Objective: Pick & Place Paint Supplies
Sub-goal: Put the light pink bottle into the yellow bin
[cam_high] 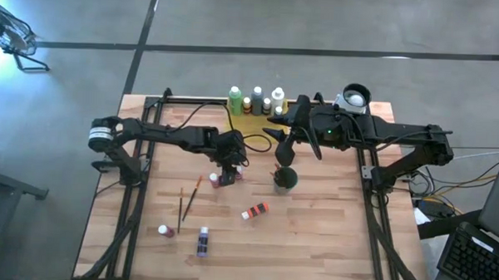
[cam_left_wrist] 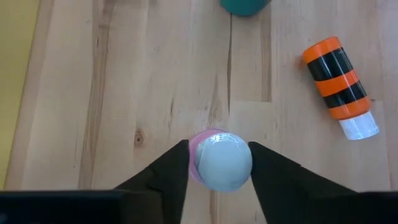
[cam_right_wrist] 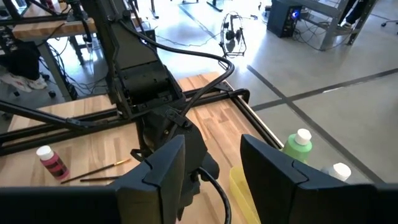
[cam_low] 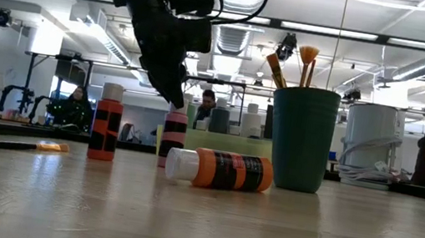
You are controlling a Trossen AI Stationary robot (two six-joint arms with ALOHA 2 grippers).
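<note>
Several bottles already stand in the yellow tray at top centre, and brushes fill the green cup. The left gripper straddles a pink bottle mid-table, fingers not visibly clenched. The right gripper hangs released. Left over — an orange bottle, two brushes, bottles at lower left; open wood surrounds them.

left hand points down at a slant, fingers parted; right hand hangs raised at mid-tabletop, fingers apart.
</note>
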